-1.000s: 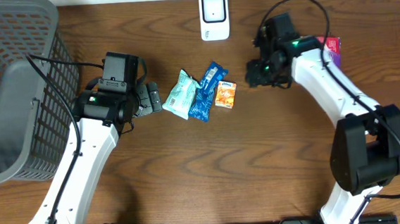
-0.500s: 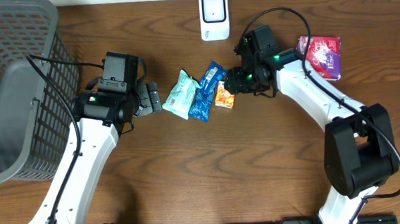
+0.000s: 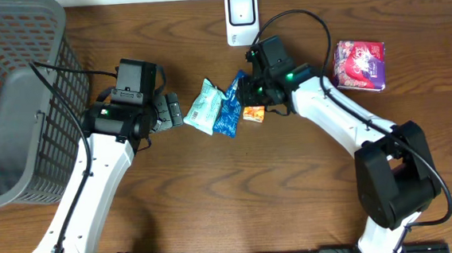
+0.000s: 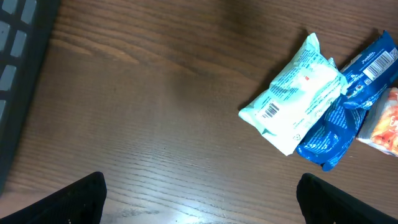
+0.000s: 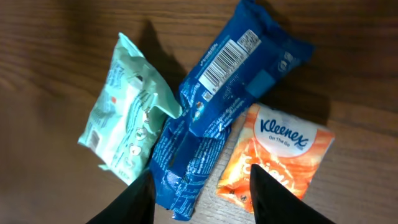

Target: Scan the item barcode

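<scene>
Both wrist views show the barcode on the blue packet (image 5: 217,106), face-up. Overhead, its long axis slants toward the scanner (image 3: 241,18). The right gripper (image 5: 200,186) and left gripper (image 4: 202,199) both stand apart, empty.

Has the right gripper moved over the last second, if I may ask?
Yes. The right gripper swung left, from right of the white scanner to roughly in line with it.

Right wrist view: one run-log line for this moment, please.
right gripper: open, over blue packet, barcode up | left gripper: open, empty | scanner: nothing presented
</scene>
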You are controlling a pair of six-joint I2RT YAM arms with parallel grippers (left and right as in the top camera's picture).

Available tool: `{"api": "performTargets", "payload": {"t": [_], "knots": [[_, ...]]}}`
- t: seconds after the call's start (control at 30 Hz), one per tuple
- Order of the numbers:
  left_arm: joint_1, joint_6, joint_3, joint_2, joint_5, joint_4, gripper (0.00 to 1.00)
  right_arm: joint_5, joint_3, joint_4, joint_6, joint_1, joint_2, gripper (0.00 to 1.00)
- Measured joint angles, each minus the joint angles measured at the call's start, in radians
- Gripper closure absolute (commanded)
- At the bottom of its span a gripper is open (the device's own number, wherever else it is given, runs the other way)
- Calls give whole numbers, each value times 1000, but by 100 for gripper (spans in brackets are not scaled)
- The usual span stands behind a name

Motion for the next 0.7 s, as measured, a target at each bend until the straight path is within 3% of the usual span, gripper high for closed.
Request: {"api": "performTargets", "payload": {"t": [0.2,0.37,0.7], "knots": [[0,0,0,0,0,0,2,154,-10,-47,21,32,0,46],[0,0,0,0,0,0,2,235,-5,-98,-5,-45,-6,37],[0,0,0,0,0,0,2,241,25,-126,-109,-458,-107,33]]}}
